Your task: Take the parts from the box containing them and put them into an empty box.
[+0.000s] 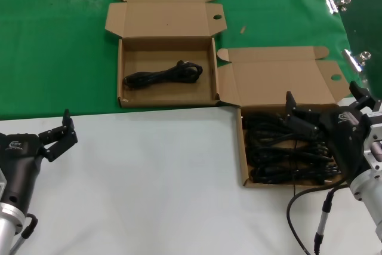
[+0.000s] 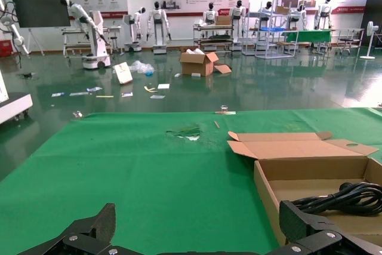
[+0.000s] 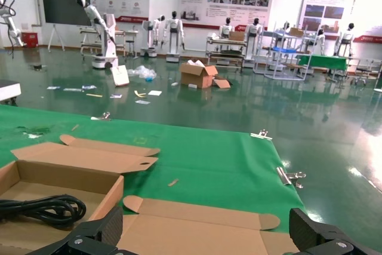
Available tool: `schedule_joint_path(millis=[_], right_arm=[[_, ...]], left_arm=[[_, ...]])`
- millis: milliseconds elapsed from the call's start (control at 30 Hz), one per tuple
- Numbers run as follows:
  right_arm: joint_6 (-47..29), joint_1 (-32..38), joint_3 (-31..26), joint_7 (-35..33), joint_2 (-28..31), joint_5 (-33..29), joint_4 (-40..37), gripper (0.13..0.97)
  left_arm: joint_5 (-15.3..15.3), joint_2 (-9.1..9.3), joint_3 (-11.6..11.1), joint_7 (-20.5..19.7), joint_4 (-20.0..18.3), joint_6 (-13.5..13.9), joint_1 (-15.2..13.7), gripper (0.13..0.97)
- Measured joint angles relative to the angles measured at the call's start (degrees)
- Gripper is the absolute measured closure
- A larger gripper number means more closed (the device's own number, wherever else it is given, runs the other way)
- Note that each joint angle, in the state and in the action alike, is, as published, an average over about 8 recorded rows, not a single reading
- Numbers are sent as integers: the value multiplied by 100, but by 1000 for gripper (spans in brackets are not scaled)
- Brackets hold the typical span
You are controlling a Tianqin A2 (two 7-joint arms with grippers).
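My right gripper (image 1: 322, 111) open, hovering over full box (image 1: 243, 147); power cables (image 1: 280, 150) directly below, long axes crosswise. Left gripper (image 1: 59, 135) open, farther off.

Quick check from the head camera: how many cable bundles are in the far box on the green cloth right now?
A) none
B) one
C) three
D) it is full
B: a single coiled cable lies in the far box, while the rest fill the near box, where the open right gripper hovers; the open left gripper waits over the white table.
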Motion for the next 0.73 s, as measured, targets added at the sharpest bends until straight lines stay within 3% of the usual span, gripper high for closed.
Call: schedule_joint_path(millis=[733], right_arm=[[0,0,0,0,0,0,0,129]], left_arm=[[0,0,0,0,0,0,0,132]])
